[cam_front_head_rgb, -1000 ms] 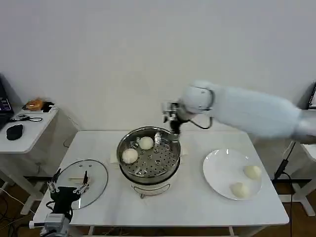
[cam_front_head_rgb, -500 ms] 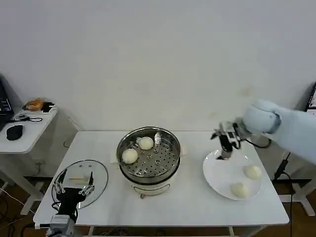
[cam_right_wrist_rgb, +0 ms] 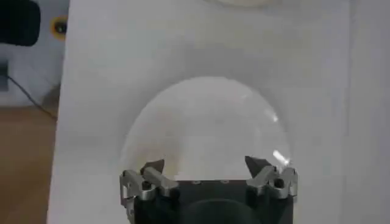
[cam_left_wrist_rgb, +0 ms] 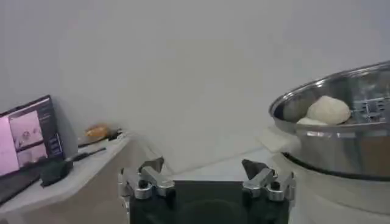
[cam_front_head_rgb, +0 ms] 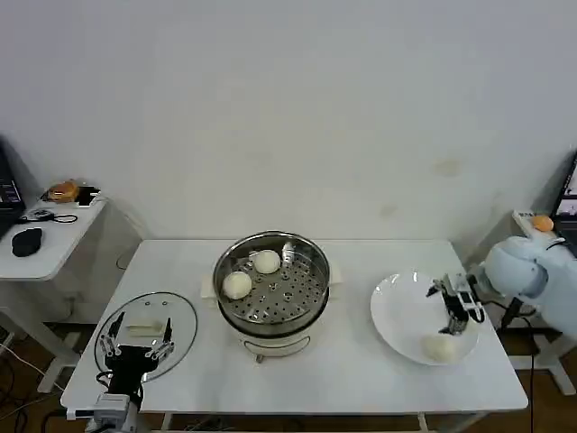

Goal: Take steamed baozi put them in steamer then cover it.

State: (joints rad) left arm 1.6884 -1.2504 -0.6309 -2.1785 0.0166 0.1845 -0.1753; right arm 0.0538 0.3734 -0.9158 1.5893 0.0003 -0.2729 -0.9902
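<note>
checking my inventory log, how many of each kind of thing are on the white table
Round shiny stainless-steel steamer pot: 1
Flat white plate: 1
Round clear glass lid: 1
Small round cream-white dough buns: 4 (two in the pot, two on the plate; the right gripper over the plate hides one)
Total: 7

Nothing here can be read. The steamer [cam_front_head_rgb: 272, 287], the plate [cam_front_head_rgb: 403, 311] and the table [cam_front_head_rgb: 352, 368] carry no lettering, label or number. The laptop screen [cam_left_wrist_rgb: 25, 136] on the side desk glows with pictures, but any writing on it is too small to make out.
</note>
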